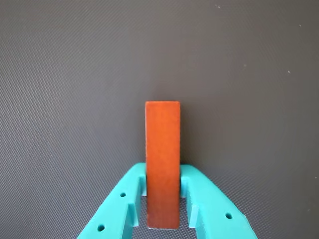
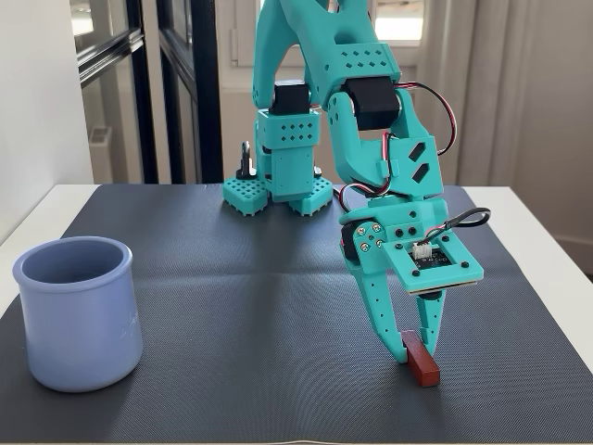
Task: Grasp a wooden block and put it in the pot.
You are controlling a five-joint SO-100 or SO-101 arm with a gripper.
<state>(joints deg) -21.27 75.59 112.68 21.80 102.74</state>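
Red-painted wooden block [image 1: 162, 164] lies on the dark mat, teal fingers [image 2: 382, 326] closed narrowly around one end. Held off-centre, it may pivot or slip before reaching the lavender-blue pot [image 2: 78, 313].

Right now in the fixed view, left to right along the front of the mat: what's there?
Pot → bare stretch of black mat → gripper, its fingers down at the mat either side of the wooden block.
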